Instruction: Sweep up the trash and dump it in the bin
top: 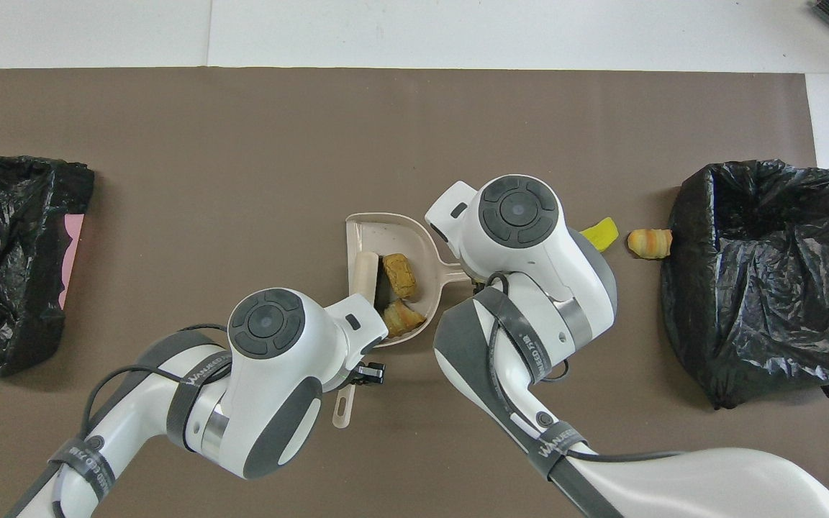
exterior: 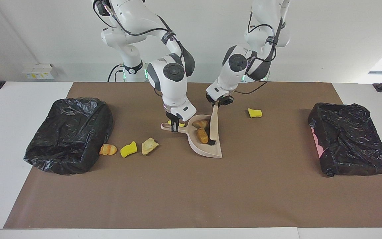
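Note:
My right gripper (exterior: 175, 125) is shut on the handle of the beige dustpan (exterior: 207, 149), which rests on the brown mat. My left gripper (exterior: 218, 103) is shut on the brush (exterior: 213, 124), whose bristles sit inside the pan's mouth. Two golden-brown pieces of trash (exterior: 200, 124) (exterior: 203, 135) lie in the pan beside the brush, also seen from overhead (top: 400, 275). A yellow sponge chunk (exterior: 254, 113) lies on the mat toward the left arm's end. A croissant piece (exterior: 108, 149), a yellow chunk (exterior: 128, 149) and a bread bit (exterior: 149, 145) lie beside the black-bagged bin (exterior: 68, 134).
A second black-bagged bin (exterior: 350, 142) stands at the left arm's end of the table. Another yellow bit (exterior: 181, 124) peeks out by the dustpan's handle. The brown mat (exterior: 191, 192) covers the table's middle. In the overhead view the arms hide part of the mat.

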### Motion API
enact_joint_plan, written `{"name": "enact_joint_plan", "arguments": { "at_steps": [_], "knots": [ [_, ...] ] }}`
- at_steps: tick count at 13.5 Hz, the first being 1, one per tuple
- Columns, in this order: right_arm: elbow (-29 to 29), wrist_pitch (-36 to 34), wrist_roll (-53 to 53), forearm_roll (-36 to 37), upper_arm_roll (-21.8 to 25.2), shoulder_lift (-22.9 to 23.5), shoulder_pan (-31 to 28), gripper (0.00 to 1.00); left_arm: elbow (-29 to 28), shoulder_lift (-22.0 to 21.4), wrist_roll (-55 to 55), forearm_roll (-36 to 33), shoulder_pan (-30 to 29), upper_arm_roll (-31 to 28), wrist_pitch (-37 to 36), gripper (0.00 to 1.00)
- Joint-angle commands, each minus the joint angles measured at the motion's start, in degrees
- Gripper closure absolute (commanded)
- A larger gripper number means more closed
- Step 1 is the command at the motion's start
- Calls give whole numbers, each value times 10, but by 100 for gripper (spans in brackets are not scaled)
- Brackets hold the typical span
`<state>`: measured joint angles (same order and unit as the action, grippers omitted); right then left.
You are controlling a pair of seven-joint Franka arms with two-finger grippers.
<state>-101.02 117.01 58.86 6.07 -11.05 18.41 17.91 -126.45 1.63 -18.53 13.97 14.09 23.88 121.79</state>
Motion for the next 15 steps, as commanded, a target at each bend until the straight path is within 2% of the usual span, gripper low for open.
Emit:
{"name": "enact_joint_plan", "arguments": {
  "at_steps": [1, 4, 8, 11, 15],
  "knots": [
    [-20, 8, -2, 2, -4, -14, -2, 100, 17, -7, -40, 11, -2, -7, -4, 100],
    [-19, 9, -10, 2, -4, -14, -1, 100, 23, -38, -65, 11, -13, -15, -77, 100],
    [-20, 2, -10, 3, -4, -15, -1, 100, 13, -107, -78, 4, -42, -41, -174, 100],
    [-20, 2, -10, 2, -4, -15, -1, 100, 9, -118, -100, -45, -56, -57, -243, 100],
    [-20, 1, -11, 2, -4, -15, -1, 100, -42, -153, -113, -63, -100, -64, -263, 100]
  ]
}}
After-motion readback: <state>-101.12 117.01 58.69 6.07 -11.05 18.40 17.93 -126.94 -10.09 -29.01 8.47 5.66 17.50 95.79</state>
